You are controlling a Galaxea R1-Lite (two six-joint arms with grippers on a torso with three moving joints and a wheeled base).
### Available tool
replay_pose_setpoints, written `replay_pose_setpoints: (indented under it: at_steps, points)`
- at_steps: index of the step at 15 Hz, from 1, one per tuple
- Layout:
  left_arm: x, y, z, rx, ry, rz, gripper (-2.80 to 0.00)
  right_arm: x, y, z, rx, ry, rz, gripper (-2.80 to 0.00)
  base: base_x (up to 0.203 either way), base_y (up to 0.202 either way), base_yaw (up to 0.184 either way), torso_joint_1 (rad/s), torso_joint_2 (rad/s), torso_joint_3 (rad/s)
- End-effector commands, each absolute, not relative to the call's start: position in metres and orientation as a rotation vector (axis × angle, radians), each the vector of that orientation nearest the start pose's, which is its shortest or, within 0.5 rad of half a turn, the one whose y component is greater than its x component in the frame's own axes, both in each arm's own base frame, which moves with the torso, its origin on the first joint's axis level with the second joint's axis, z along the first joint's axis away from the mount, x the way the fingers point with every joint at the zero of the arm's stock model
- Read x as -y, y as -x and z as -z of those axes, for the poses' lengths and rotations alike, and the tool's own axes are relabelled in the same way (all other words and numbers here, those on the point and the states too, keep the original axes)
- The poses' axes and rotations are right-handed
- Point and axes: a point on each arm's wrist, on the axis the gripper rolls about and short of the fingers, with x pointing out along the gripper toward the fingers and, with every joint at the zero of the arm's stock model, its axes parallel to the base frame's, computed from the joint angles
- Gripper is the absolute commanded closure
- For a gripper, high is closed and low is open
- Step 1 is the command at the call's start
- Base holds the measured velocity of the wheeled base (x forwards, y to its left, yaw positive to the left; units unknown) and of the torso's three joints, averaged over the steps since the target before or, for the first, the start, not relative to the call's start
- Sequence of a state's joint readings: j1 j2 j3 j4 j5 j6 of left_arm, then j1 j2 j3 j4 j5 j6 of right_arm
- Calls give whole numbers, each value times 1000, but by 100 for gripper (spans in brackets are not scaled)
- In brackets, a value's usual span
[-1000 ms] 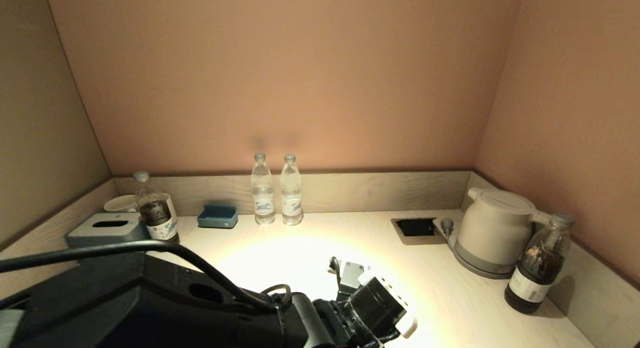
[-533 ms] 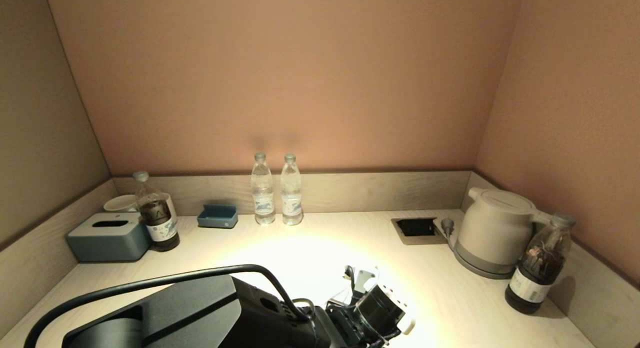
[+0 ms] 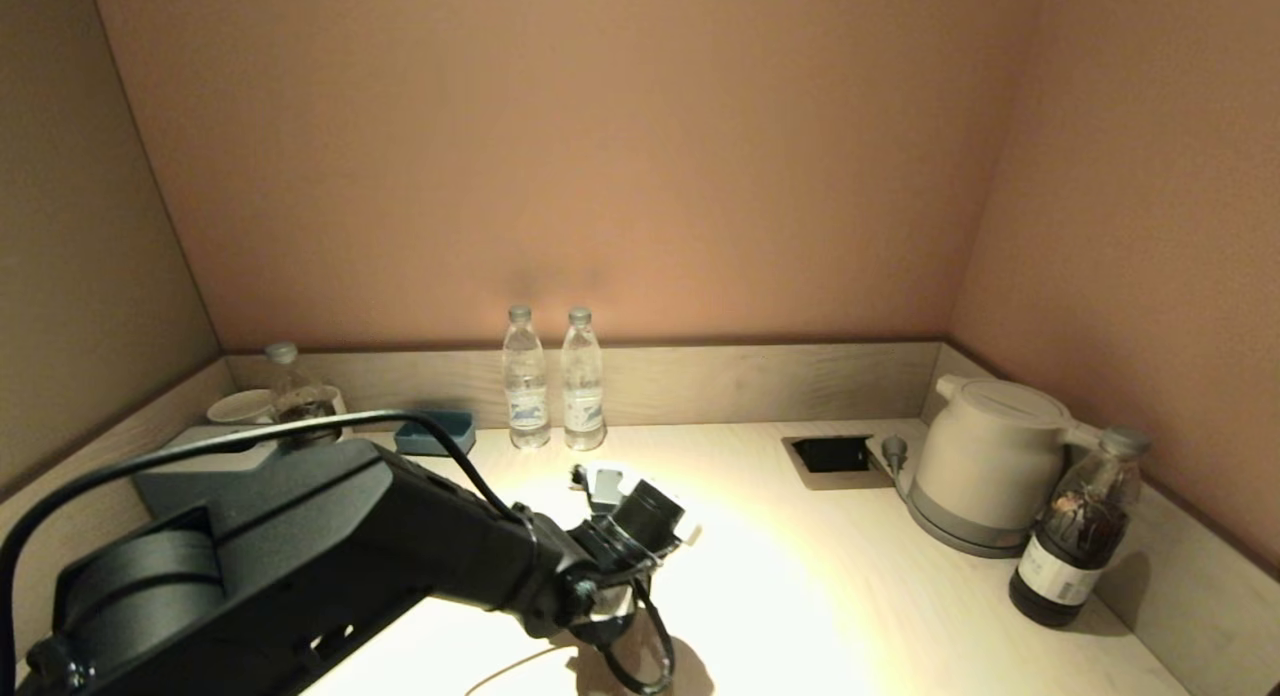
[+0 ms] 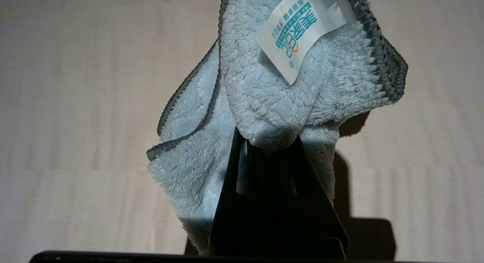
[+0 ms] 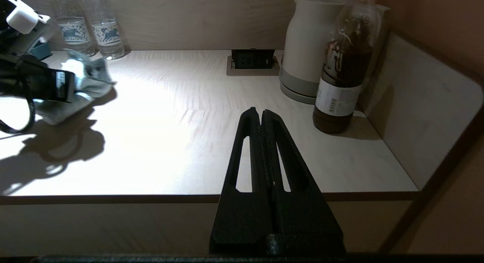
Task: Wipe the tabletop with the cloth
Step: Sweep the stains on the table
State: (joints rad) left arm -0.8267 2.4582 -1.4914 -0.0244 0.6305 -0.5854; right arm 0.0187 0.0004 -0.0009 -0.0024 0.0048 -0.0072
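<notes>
The table (image 3: 760, 536), pale cream wood grain with a low grey-wood rim, fills the lower half of the head view, lit brightly at its middle. The left arm reaches across it from the near left corner toward the centre. A white kettle (image 3: 990, 456) stands on its grey base near the far right corner, with a dark-filled bottle (image 3: 1075, 531) just beside it along the right edge. A second dark bottle (image 3: 290, 401) stands near the far left corner beside a pale cup (image 3: 240, 408), both partly hidden by the arm. Two clear water bottles (image 3: 552, 381) stand side by side against the middle of the far rim, and a small blue tray (image 3: 438, 431) lies to their left.

The cloth (image 4: 272, 89), light-blue terry with a grey stitched border and a white tag (image 4: 300, 32), lies bunched on the table a little left of centre, in front of the water bottles. The left end effector (image 4: 270, 142) is clamped on a fold of it, fingers together around the fabric.

A black socket recess (image 3: 830, 454) sits in the table between the water bottles and the kettle. The right end effector (image 5: 261, 117) hangs at the near edge right of centre, its fingers pressed together on nothing.
</notes>
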Motion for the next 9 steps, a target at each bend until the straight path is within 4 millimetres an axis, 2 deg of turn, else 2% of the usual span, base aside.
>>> replay_pose_setpoints:
  at_steps: [1, 4, 5, 7, 8, 9]
  points:
    - [294, -326, -21, -723, -23, -116, 0, 0, 23, -76, 2, 8, -25, 0, 0, 0, 0, 0, 0, 0]
    - [293, -326, -21, -724, -23, -122, 0, 0, 23, -76, 2, 8, -25, 0, 0, 0, 0, 0, 0, 0]
    - [282, -330, -14, -740, -22, -160, 0, 0, 23, -76, 2, 8, -25, 0, 0, 0, 0, 0, 0, 0]
    - [231, -348, 4, -794, -13, -311, 0, 0, 23, -76, 2, 8, -25, 0, 0, 0, 0, 0, 0, 0]
    - [214, -352, 10, -814, -8, -363, 0, 0, 23, -76, 2, 8, -25, 0, 0, 0, 0, 0, 0, 0]
    - [211, -352, 11, -818, -6, -374, 0, 0, 23, -76, 3, 8, -26, 0, 0, 0, 0, 0, 0, 0]
